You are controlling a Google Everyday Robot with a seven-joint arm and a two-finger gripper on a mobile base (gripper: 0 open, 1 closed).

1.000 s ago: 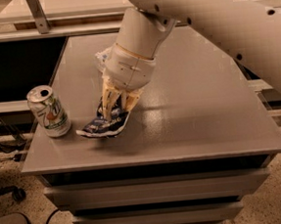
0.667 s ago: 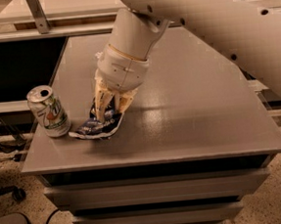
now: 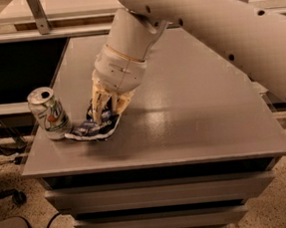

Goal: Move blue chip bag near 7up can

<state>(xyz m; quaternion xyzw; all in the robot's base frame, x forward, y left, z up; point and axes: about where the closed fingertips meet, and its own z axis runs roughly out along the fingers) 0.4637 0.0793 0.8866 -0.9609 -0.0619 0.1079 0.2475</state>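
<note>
The blue chip bag [image 3: 92,129] is a crumpled dark blue foil bag with white patches, lying on the grey table top [image 3: 193,121] near its front left corner. The 7up can [image 3: 48,113] stands upright just left of the bag, its lower edge almost touching the bag's left end. My gripper [image 3: 106,113] comes down from the white arm and is opening at the top of the bag, its tan fingers [image 3: 98,104] still at the foil. The bag's lower part rests on the table.
The table's left edge [image 3: 40,140] runs right beside the can, and the front edge is close below the bag. A pale counter and metal post [image 3: 37,15] stand behind. Cables [image 3: 0,143] lie on the floor at the left.
My gripper has dragged the bag leftward toward the can; the bag's left end now lies right beside the can's base.
</note>
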